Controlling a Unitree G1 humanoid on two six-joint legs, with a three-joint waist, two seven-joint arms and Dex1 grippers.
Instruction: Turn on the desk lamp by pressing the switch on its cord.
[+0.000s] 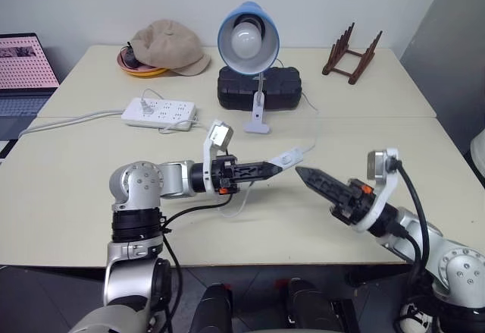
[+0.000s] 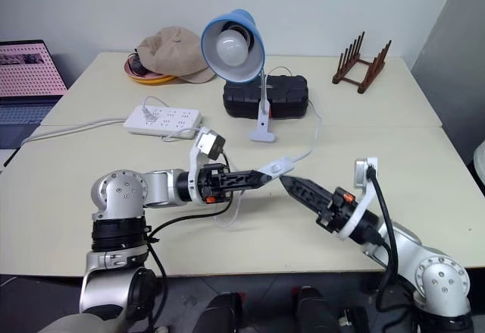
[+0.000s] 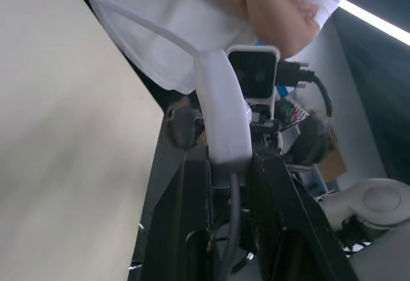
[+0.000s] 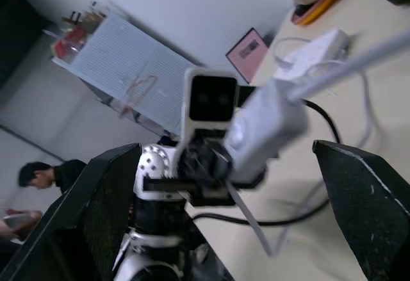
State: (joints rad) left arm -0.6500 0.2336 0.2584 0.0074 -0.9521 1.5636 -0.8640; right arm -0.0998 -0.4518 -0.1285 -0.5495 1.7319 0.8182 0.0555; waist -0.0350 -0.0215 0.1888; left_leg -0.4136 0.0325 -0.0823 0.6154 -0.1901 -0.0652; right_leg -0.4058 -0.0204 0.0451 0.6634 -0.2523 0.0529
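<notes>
Fingers (image 3: 192,217) of the left gripper (image 1: 271,169) were clamped on the switch (image 1: 288,158), held up off the table (image 1: 91,196) in front of the unlit lamp (image 1: 248,37); the right gripper (image 1: 309,175) pointed at it, jaws spread wide.

In the left wrist view, we saw the switch gripped at one end only — a push could pivot it loose.

In the right wrist view, it sat between the spread fingers (image 4: 106,204); we judged they might straddle the rocker, or drag the cord (image 1: 314,132) and tip the lamp.
</notes>
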